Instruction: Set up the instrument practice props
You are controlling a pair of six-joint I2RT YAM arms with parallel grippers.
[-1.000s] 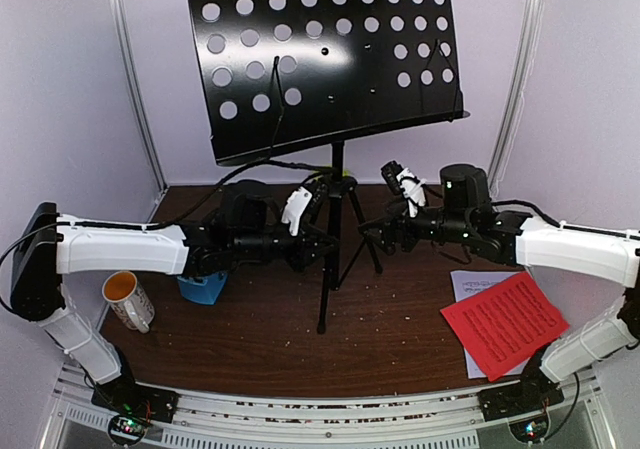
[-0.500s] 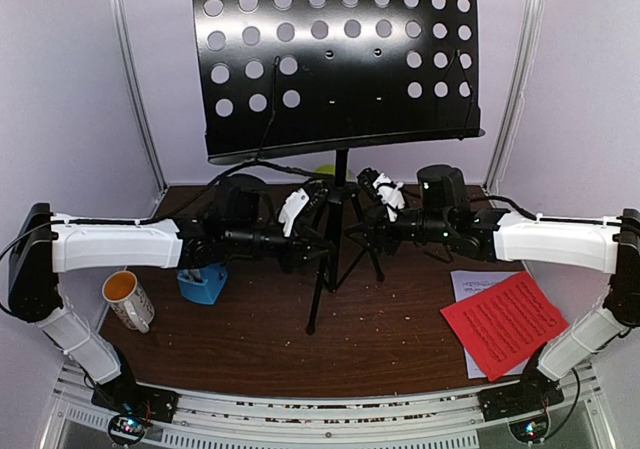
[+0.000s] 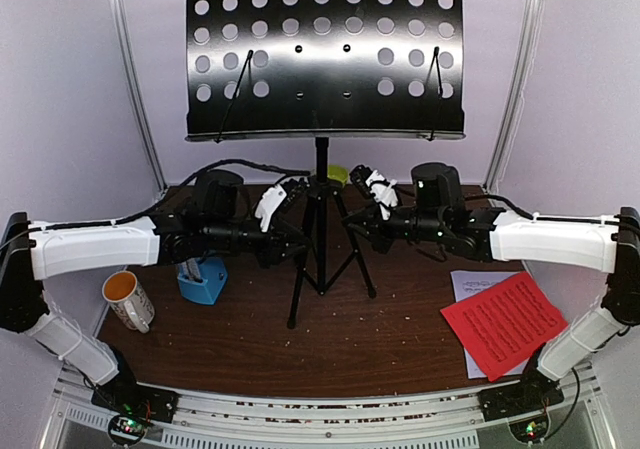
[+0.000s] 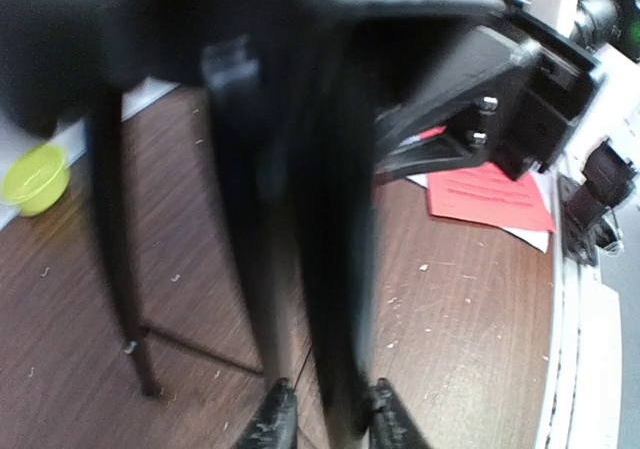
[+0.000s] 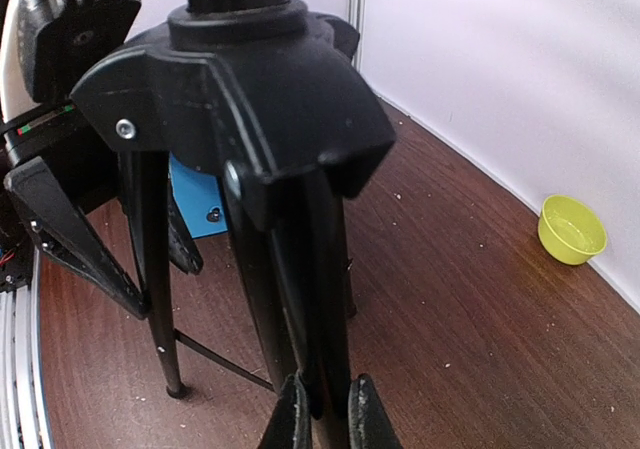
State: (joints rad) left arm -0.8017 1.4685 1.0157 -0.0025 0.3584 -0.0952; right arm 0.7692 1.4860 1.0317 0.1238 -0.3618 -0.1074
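The black perforated music stand (image 3: 320, 59) stands upright on its tripod at mid-table, its desk level. My left gripper (image 3: 290, 247) reaches in from the left, and its jaws (image 4: 330, 424) sit loosely open around one blurred tripod leg (image 4: 335, 269), with a small gap on the left side. From the right, my right gripper (image 3: 352, 224) is shut (image 5: 328, 419) on another leg just below the tripod hub (image 5: 240, 89). The blue metronome (image 3: 203, 281) sits behind my left arm. A red sheet (image 3: 505, 321) lies on a white sheet (image 3: 468, 287) at the right.
A white mug (image 3: 127, 299) with an orange inside stands at the front left. A small lime-green bowl (image 5: 571, 229) sits by the back wall behind the stand. White walls close in the back and sides. Crumbs dot the brown tabletop (image 3: 400, 339).
The stand has shifted slightly left and straightened from a tilt to upright. My right gripper has closed onto a leg, and my left gripper has loosened around its leg.
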